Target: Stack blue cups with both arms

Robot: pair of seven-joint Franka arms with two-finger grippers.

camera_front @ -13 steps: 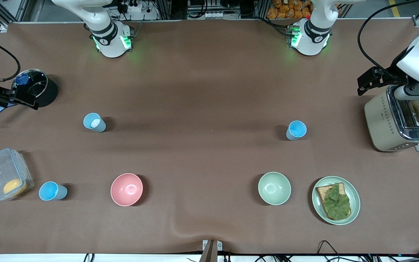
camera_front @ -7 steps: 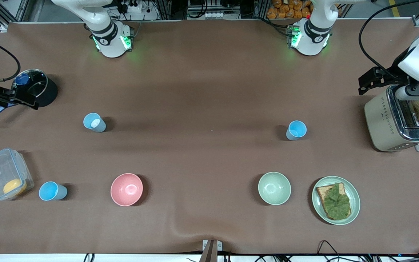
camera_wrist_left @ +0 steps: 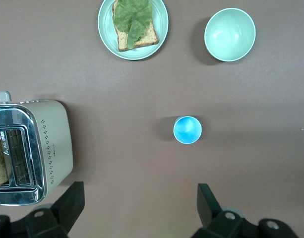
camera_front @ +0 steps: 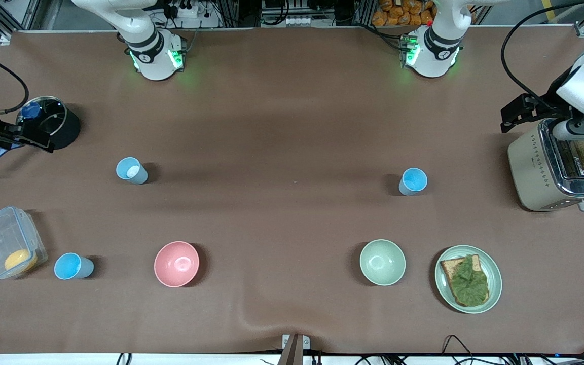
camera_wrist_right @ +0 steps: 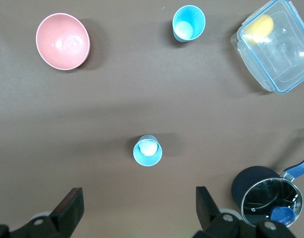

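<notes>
Nothing stacked yet on the brown surface [camera_front: 292, 126]. First blue cup [camera_front: 413, 181] upright toward the left arm's end, near the toaster [camera_front: 550, 172] and farther from the front camera than the pale green bowl [camera_front: 382, 262]. Second blue cup [camera_front: 131, 170] upright toward the right arm's end, farther from that camera than the pink bowl [camera_front: 176, 263]. Third blue cup [camera_front: 72, 266] upright just beside the clear food box [camera_front: 5, 243], well apart from the other two. Left gripper [camera_wrist_left: 139, 210] up in the air beside the toaster, fingers spread wide, holding nothing. Right gripper [camera_wrist_right: 137, 210] up in the air near the black pot [camera_front: 51, 121], likewise spread wide and empty.
</notes>
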